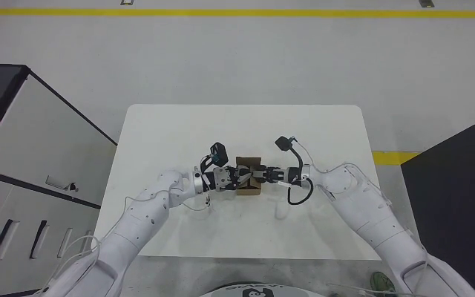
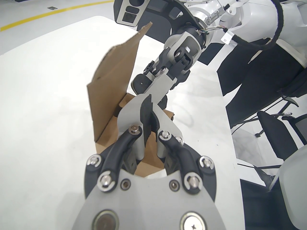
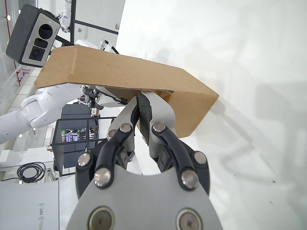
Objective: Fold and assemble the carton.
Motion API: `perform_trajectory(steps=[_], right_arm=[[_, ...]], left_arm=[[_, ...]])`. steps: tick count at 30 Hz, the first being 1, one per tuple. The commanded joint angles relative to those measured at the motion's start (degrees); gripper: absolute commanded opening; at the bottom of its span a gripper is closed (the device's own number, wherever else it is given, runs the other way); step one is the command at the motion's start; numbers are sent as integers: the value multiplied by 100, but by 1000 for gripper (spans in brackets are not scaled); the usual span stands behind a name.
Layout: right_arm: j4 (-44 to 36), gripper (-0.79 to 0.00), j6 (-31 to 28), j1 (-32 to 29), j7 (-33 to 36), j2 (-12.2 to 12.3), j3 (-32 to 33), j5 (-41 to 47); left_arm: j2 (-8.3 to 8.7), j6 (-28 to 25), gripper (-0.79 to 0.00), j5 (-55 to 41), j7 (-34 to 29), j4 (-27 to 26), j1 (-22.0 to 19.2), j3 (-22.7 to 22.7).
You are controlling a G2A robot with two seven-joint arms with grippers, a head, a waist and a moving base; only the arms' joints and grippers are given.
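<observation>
Carton [image 1: 249, 175]: brown corrugated cardboard, partly opened, with one tall flap [image 2: 115, 72] standing upright beside the left fingertips. It is sitting on the white table [image 1: 185, 141], between the two sets of fingertips.
Left gripper [image 2: 149, 113]: the pads are pressing almost together, apparently pinching a carton wall at the tips.
Right gripper [image 3: 141, 106]: the fingers are nearly meeting, seemingly nipping a thin cardboard edge just under the top panel.
Handling: probably light, stiff across the panels, bending readily at the creases, easily crushed.
Hold: flap edges close to the creases are looking safest.

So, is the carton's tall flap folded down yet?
No, the carton has one flap standing upright beside the left gripper.
</observation>
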Motion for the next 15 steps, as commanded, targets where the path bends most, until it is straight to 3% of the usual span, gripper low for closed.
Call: perform_trajectory(steps=[1,15], right_arm=[[-31,-785,-52,-14,0,6,22,0],[-76,-785,178,44,-33,-22,-60,-219]], left_arm=[[-1,-5,-785,-3,7,-12,4,-2],[2,-40,-785,-30,115,-6,45,-62]])
